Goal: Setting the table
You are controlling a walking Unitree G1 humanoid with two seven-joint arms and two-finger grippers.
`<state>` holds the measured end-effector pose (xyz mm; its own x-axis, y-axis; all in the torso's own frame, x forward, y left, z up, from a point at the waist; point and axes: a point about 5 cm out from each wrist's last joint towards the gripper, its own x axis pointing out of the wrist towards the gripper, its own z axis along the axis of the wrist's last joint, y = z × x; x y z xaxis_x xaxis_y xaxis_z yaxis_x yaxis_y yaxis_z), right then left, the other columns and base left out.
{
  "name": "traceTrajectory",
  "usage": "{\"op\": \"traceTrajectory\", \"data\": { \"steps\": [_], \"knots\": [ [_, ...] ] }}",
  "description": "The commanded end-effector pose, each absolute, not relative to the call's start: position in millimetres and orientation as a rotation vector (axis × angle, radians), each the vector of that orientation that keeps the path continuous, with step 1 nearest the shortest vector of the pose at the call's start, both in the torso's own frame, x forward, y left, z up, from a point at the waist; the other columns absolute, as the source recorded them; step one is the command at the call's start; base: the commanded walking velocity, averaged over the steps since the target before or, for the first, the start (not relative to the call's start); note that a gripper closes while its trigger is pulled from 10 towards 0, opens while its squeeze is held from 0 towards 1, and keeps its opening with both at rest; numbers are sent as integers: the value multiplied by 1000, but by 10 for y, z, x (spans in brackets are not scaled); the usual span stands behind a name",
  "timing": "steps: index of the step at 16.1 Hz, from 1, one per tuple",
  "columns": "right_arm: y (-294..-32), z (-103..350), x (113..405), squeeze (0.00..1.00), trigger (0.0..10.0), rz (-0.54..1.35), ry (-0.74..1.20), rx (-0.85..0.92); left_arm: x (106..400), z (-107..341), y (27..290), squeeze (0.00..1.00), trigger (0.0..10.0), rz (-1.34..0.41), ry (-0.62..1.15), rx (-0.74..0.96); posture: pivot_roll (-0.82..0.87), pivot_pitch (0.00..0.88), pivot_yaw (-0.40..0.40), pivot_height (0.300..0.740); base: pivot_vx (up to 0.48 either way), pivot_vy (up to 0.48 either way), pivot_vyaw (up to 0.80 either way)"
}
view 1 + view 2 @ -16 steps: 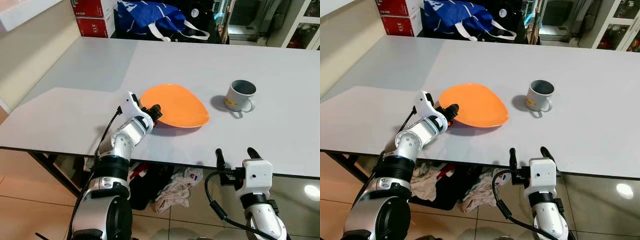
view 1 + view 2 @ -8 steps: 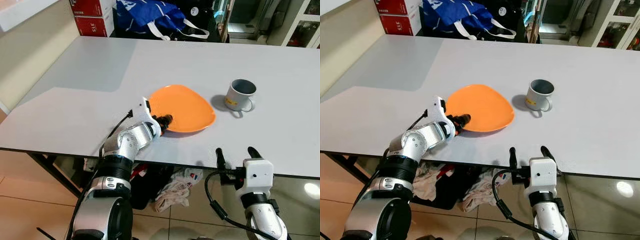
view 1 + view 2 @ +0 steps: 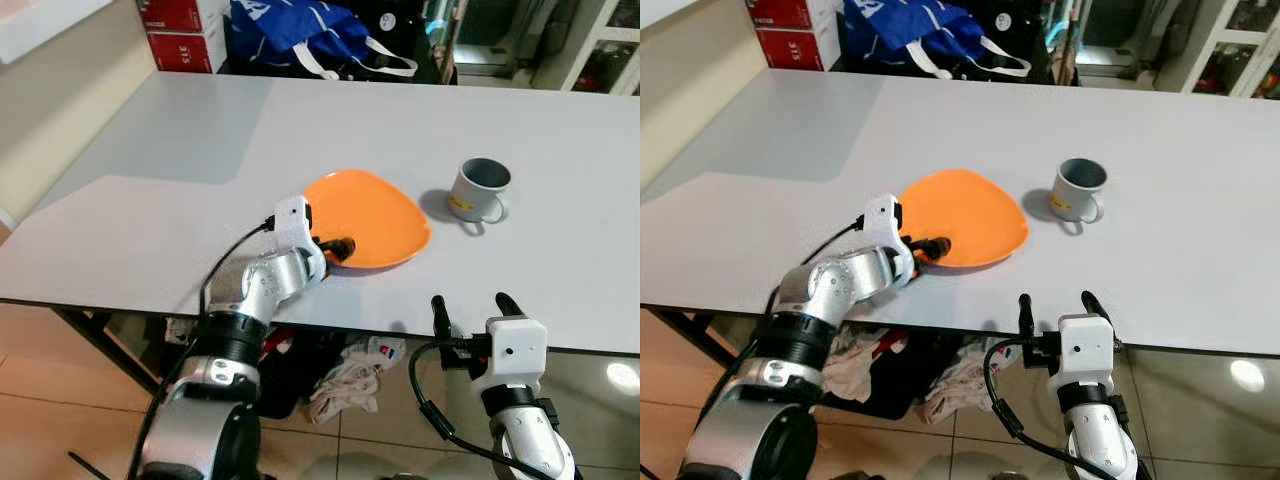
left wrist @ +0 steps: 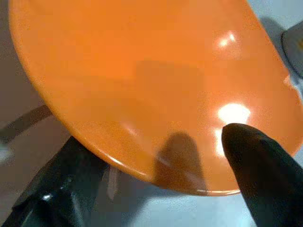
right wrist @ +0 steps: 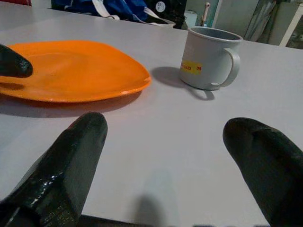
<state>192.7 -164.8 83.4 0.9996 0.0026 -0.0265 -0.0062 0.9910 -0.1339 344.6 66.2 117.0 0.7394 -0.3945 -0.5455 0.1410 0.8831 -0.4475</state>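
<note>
Left claw [image 3: 338, 247] pinching near rim of glossy orange plastic plate [image 3: 378, 203] on white tabletop [image 3: 180, 210]; grey enamel mug [image 3: 480, 190] just beside. Right claw [image 3: 470, 306] spread, idle. Cutlery likely left.

The left arm reaches forward and inward from the near-left, its wrist raised. The left pincer [image 3: 340, 247] has one black finger [image 4: 258, 161] above and one below, closed together. The right arm is held low in front, and the right pincer [image 3: 470, 305] points forward, fingers spread apart.
</note>
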Motion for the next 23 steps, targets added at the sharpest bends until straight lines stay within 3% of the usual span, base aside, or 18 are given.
{"op": "traceTrajectory", "data": {
  "steps": [1,9,16,17,18,21,23],
  "knots": [
    [-1653,845,1912,0,10000,1,32,-139,3421,1139,726,1000,10000,-287,700,-360,-165,30,37,740,0,0,0],
    [-1668,834,1937,0,10000,12,35,-143,3315,1119,730,1000,10000,-311,711,-296,-156,25,24,740,0,0,0],
    [-1685,788,1942,0,10000,14,43,-143,3342,1171,718,1000,10000,-365,535,61,-155,26,25,740,0,0,0],
    [-1682,786,1938,0,10000,14,43,-143,3328,1143,710,678,10000,-378,537,74,-155,27,24,740,0,0,0],
    [-1681,785,1937,0,10000,14,43,-143,3320,1133,704,0,10000,-385,537,75,-155,27,24,740,0,0,0],
    [-1672,778,1928,0,10000,15,46,-143,3289,1051,701,0,10000,-389,574,61,-158,30,25,740,0,0,0],
    [-1673,787,1928,0,10000,14,45,-143,3261,991,672,0,10000,-377,645,-99,-158,31,25,740,0,0,0]
  ]
}}
